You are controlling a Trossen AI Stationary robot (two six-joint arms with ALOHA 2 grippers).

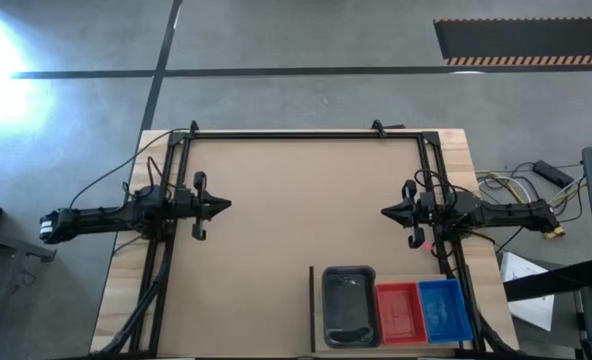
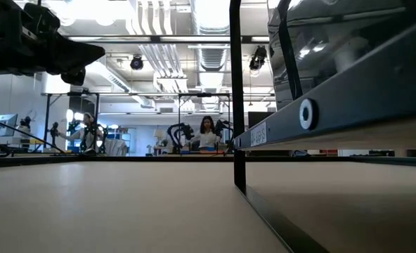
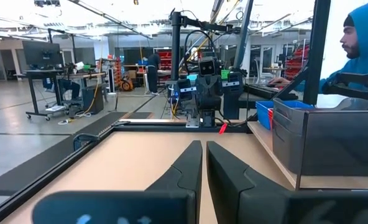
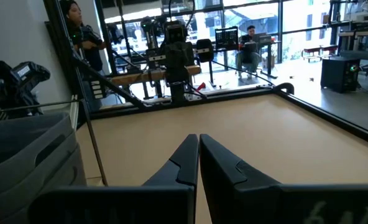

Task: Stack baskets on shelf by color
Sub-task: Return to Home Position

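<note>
Three baskets stand side by side on the shelf (image 1: 317, 340) at the table's near right: a dark grey one (image 1: 348, 306), a red one (image 1: 397, 312) and a blue one (image 1: 443, 309). The shelf's thin dark upright edge (image 1: 311, 300) borders them on the left. In the low view the grey basket (image 2: 327, 42) looms above the shelf panel (image 2: 348, 211). My left gripper (image 1: 223, 206) hovers shut at the table's left. My right gripper (image 1: 386, 211) hovers shut at the right, far of the baskets. The two point at each other. The left wrist view shows the grey basket (image 3: 333, 143) and the blue basket (image 3: 263, 112).
A black metal frame (image 1: 306, 134) runs along the table's far, left and right sides. The tabletop (image 1: 296, 220) between the grippers is bare. A person in a blue hood (image 3: 364, 37) sits beyond the table's near right. Cables (image 1: 521, 185) lie off the right edge.
</note>
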